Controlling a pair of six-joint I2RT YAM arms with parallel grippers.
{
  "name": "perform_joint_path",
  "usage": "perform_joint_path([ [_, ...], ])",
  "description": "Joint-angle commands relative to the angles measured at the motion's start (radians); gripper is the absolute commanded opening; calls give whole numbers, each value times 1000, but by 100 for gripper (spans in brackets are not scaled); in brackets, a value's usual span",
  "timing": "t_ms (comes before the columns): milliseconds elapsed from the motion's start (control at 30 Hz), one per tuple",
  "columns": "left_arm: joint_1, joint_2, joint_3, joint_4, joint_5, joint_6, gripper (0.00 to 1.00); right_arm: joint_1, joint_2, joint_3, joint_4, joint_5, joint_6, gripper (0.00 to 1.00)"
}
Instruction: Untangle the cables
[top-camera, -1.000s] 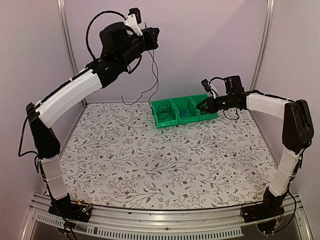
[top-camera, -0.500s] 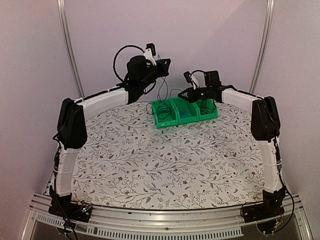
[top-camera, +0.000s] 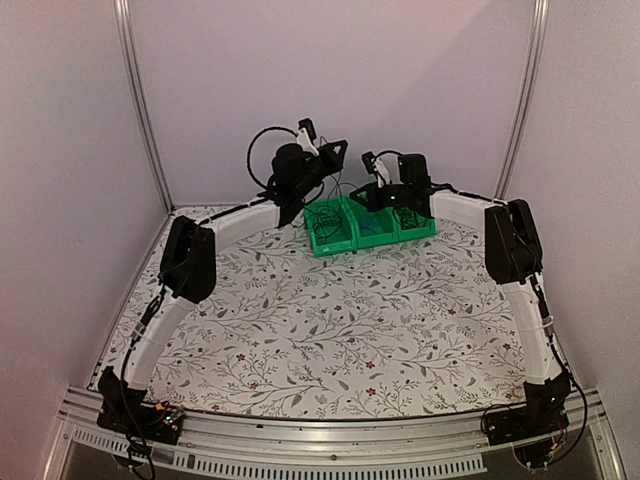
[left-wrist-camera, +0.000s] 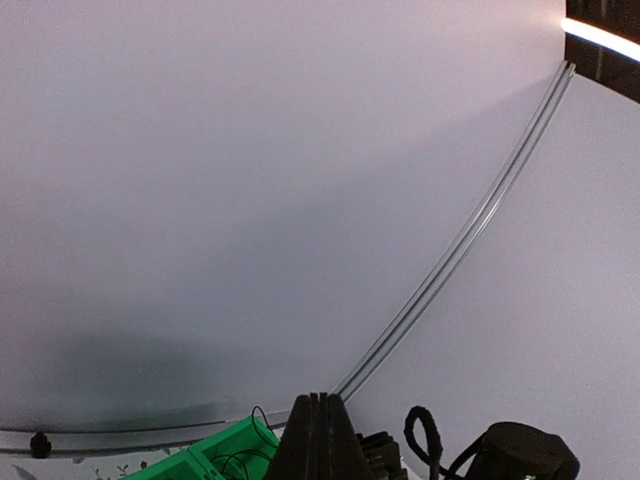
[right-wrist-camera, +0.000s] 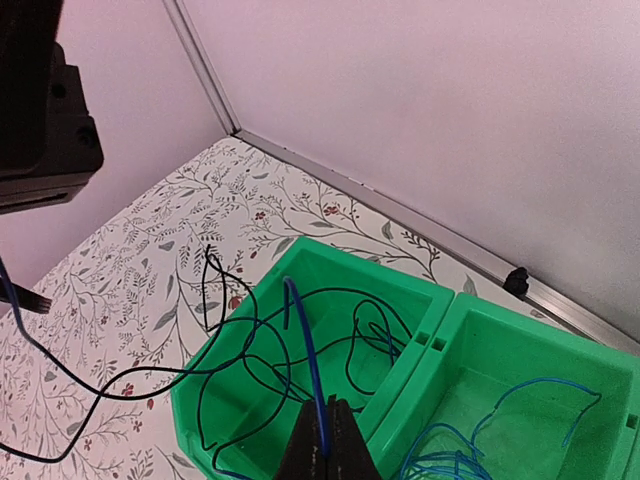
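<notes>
Right gripper (right-wrist-camera: 325, 445) pinches a blue cable (right-wrist-camera: 305, 345) over the left green bin (right-wrist-camera: 345, 262), where black cables (right-wrist-camera: 250, 345) loop. Left gripper (left-wrist-camera: 320, 430) is closed, facing the wall (left-wrist-camera: 250, 200).

Right gripper (right-wrist-camera: 322, 440), jaws closed, pinching a blue wire (right-wrist-camera: 308, 350) that arches up over a green bin (right-wrist-camera: 395, 283). Black wires (right-wrist-camera: 262, 345) loop inside this bin and trail left over its rim, rising high above the floral table (right-wrist-camera: 140, 250) to the left gripper. A second bin (right-wrist-camera: 520, 340) just to the right holds a blue coil (right-wrist-camera: 440, 468). A pale wall (right-wrist-camera: 450, 120) stands beyond.
</notes>
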Motion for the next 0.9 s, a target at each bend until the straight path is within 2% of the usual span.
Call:
perform_joint_path([
  [0,-17,-116,26,141,22,-52,0,4,-65,24,67,-8,58,0],
  [200,-33,-181,-51,148,7,-123,0,3,-133,6,61,12,66,0],
  [400,-22,-133,-47,168,-1,-204,0,3,-153,-14,68,33,48,0],
  [533,7,-58,-68,229,-10,-286,0,4,-126,-15,89,52,26,0],
  [733,36,101,50,222,-4,-350,0,18,-55,10,126,76,20,0],
  [867,40,39,-59,225,5,-326,0,46,1,33,136,77,-13,0],
])
